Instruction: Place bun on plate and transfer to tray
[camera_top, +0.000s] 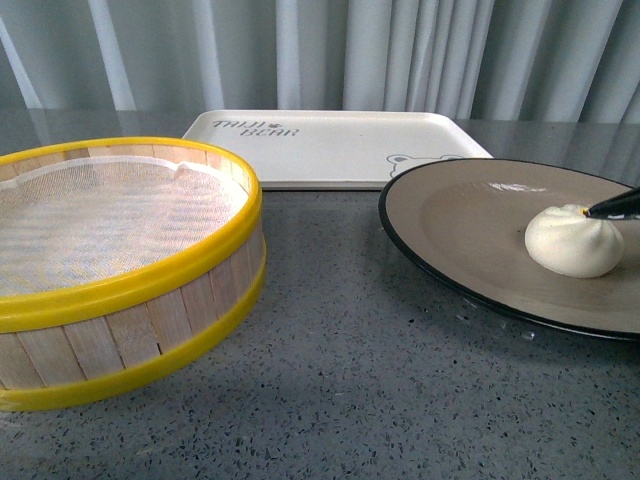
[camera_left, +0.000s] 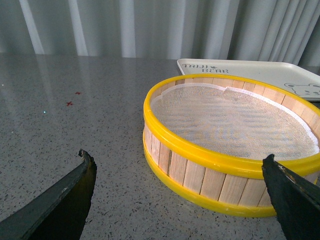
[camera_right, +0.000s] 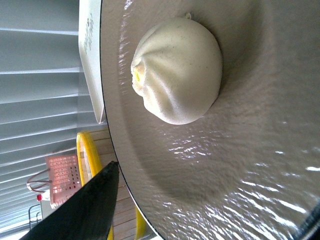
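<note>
Right hand (camera_right: 215, 189) (spread wide) near bun (camera_right: 177, 70) on plate (camera_right: 260, 145), clear of it.

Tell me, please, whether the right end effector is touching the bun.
Apart. The right wrist view shows the bun sitting on the plate, with bare plate between it and the fingers of the open right end effector.

The bun (camera_top: 572, 241) sits on the plate (camera_top: 460, 215), steamer basket (camera_top: 120, 265) left, tray (camera_top: 330, 145) behind.
</note>
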